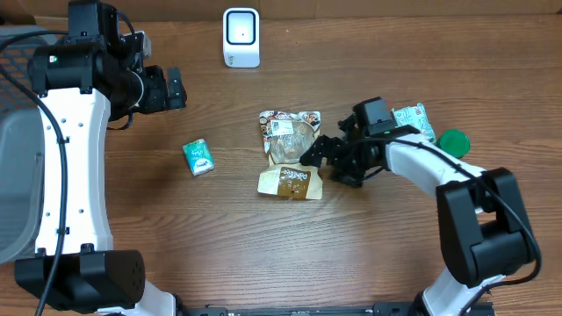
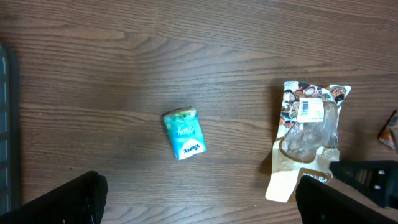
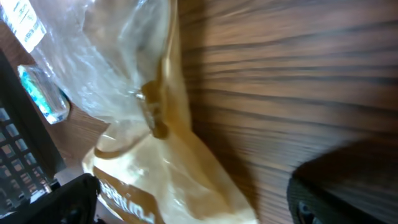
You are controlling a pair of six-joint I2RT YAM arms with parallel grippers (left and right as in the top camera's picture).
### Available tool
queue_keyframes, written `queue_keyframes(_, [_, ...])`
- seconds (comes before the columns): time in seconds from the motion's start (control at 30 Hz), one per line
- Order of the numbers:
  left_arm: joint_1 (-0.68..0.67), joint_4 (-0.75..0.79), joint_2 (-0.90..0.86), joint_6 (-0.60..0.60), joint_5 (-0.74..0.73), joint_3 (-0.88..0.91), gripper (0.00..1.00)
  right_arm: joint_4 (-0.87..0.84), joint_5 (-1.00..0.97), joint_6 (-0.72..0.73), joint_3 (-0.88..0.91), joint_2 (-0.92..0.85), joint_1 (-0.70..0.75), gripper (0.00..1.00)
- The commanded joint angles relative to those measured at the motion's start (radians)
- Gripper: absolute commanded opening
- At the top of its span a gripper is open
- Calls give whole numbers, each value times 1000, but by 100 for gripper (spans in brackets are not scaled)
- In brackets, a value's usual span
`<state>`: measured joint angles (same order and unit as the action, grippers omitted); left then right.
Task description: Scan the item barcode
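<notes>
On an arm stretched low from 3 o'clock, the right hand [image 1: 318, 165] stands spread wide at the 3 o'clock edge of a crumpled snack bag [image 1: 290, 140], clear plastic over a tan printed base, lying flat at the centre of the surface [image 1: 219, 228]; the left hand [image 1: 178, 88] hangs agape at 10 o'clock.

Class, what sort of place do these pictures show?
Likely a mock shop checkout in a robot lab: a white scanner, packaged goods like the snack bag and tissue pack, on a wooden table.
</notes>
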<state>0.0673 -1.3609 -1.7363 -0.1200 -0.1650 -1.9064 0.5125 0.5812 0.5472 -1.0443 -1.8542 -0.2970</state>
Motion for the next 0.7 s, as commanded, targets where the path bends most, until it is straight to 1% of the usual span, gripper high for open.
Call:
queue_keyframes(0.0, [-5,4,9,8,-9,-20,100,-39,-12,112,5,-53,-42,89])
queue_keyframes(0.2, [-5,4,9,8,-9,-20,99,-143,-10,223,5,-148,-66,78])
queue_keyframes(0.33, [-5,4,9,8,-9,-20,100,-174,-13,245,5,-170,-66,67])
queue_keyframes(0.47, [-5,4,9,8,-9,-20,99,-187,-38,268,5,-170,-66,48])
queue_keyframes(0.5, [-5,4,9,8,-9,-20,99,-187,-41,268,5,-170,-68,41])
queue_keyframes(0.67, [-5,4,9,8,-9,-20,99,-187,-46,268,5,-170,-69,28])
